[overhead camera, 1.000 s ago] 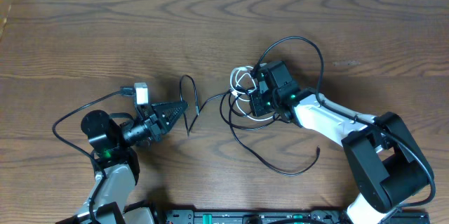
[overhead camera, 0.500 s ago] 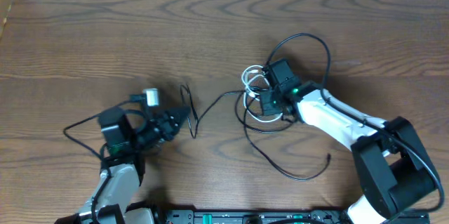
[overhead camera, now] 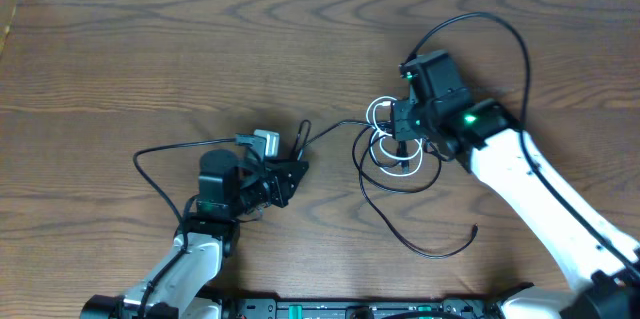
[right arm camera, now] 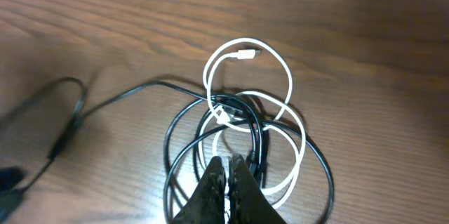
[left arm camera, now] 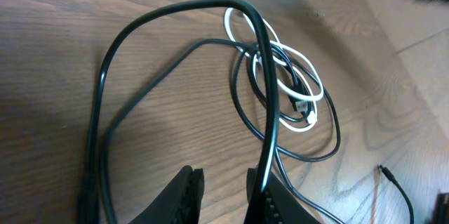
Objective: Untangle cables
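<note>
The white cable (right arm camera: 290, 80) is lying in a few loose rings right of the table's centre, and the black cable (left arm camera: 271, 122) is threading through and around those rings, so the two are sitting together as one small tangled bundle. In the right wrist view I am seeing the white plug (right arm camera: 245, 54) resting inside the top ring, with the black strands crossing beneath it. From the bundle one black strand is running left across the wood towards my left arm. Another is sweeping down towards the near edge and curling back up to a free end (overhead camera: 474, 227) lying well apart from everything else.

My right gripper (right arm camera: 226, 164) is pointing down at the bundle with its jaws pressed tight together. The tips are hovering well above the crossing strands, and I cannot tell whether one is nipped between them.

My left gripper (left arm camera: 223, 194) is lying low to the left of the bundle, aiming at it, with its jaws standing a narrow way apart and nothing clamped in the gap. A tall loop of the black cable is arching over it. One side of the loop is coming down along the finger (left arm camera: 265, 197) on the right of that view. The other side is dropping well to the left of the other finger.

All of this is resting on the dark wooden table (overhead camera: 150, 49).
</note>
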Controlling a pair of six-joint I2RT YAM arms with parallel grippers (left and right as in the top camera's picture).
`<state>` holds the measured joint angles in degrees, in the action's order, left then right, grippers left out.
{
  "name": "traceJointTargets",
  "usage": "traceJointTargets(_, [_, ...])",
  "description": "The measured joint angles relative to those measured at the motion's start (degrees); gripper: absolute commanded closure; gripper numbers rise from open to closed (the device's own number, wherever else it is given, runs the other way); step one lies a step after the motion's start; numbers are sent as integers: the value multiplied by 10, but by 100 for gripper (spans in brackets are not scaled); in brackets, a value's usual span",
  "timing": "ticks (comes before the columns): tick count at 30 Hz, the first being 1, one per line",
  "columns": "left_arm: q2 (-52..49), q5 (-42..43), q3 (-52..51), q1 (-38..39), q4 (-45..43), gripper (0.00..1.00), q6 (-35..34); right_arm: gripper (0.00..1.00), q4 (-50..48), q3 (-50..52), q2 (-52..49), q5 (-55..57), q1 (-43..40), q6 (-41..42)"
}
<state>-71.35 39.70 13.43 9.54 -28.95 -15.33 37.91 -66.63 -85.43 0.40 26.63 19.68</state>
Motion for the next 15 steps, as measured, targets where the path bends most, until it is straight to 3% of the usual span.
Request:
traceJointTargets(4, [0, -17, 4, 22, -5, 73, -1, 99, 22, -10, 45, -16, -2, -8])
traceJointTargets(8, [0, -26, 11, 37, -15, 73, -12, 68, 52, -19, 85, -17, -9, -18])
traceJointTargets(15, [0, -28, 11, 71, -17, 73, -18, 35, 98, -21, 53, 12, -35, 15])
